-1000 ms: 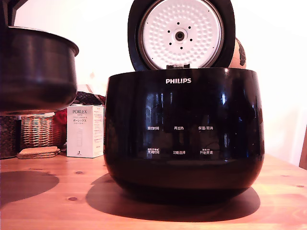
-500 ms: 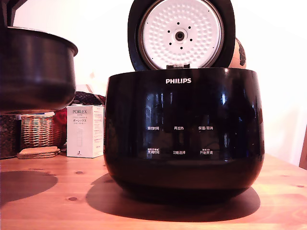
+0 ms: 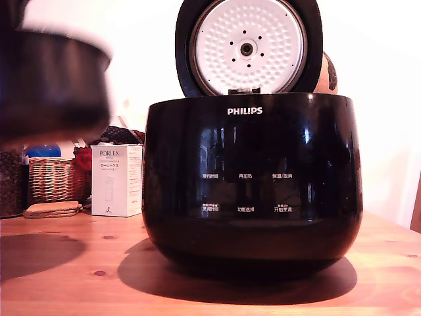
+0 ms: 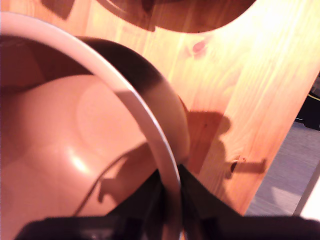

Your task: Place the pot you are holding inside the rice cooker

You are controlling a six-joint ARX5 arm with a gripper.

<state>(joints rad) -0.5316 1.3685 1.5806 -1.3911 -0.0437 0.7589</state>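
The gripper (image 4: pixel 170 210) is seen in the wrist view, where its dark fingers (image 4: pixel 150 200) are clamped on the thin pale rim of the pot (image 4: pixel 75 145), one finger inside the wall and the other outside. Only the finger ends are shown; the rest of the gripper is cut off at the frame's edge. The pot's interior is rendered in a reddish-brown tone, with a bright highlight and the shadow of a cable cast across its rounded bottom. Much of the rim and the far wall are cropped out of that view. Beyond the pot, the wooden table (image 4: pixel 240 90) is seen, with knots in the grain and a shadow lying on it.

In the exterior view, the pot (image 3: pixel 49 85) is held in the air at the exterior view's left, well clear of the table (image 3: pixel 99 276) and apart from the rice cooker (image 3: pixel 253 178). It is smeared by motion blur and cut off by the frame edge, so its tilt cannot be judged with confidence; it appears roughly level. Part of the gripper is visible there, dark above the pot at the top left corner.

The rice cooker is set on the table at centre, its lid (image 3: pixel 248 46) raised upright with the white dimpled plate facing the camera. Its cavity is hidden behind the glossy front wall. Behind the pot, a white box (image 3: pixel 116 179), a wicker basket (image 3: pixel 56 179) and other small items are partly covered and hard to identify.
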